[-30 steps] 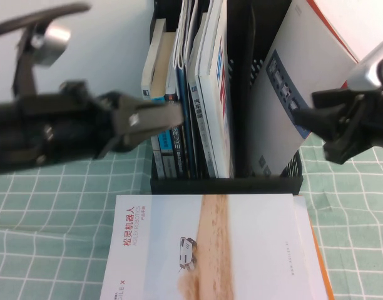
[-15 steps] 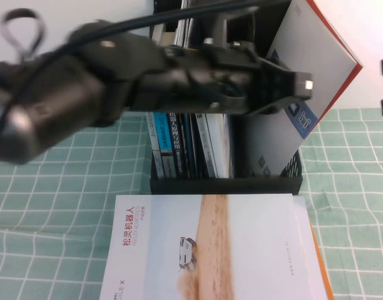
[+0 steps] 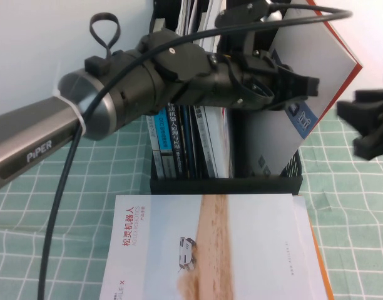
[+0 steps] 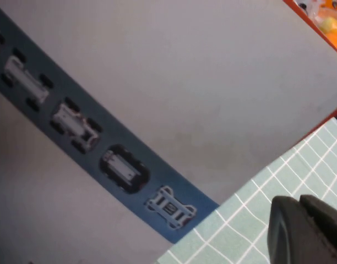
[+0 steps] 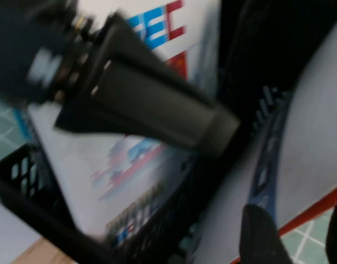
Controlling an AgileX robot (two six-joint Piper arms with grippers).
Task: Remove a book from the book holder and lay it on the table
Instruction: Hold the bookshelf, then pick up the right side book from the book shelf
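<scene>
- The book [image 3: 285, 106] stands tilted in the right compartment of the holder [image 3: 226, 184], at the upper centre-right of the high view, its blue band [image 4: 97, 148] facing out.
- The left hand [image 3: 304, 87] reaches across the holder to the book's cover; it is clenched, holding nothing.
- The right hand [image 3: 367, 125] hovers at the right edge, released, beside the book.
- Another booklet [image 3: 210, 250] lies on the table [image 3: 41, 200] at bottom centre.

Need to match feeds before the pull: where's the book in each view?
High: book leans in the holder's right bay; left end effector at its band, right end effector beside.
Left wrist: book fills frame.
Right wrist: book, frame's right.
Shared landmark: blue band.
</scene>
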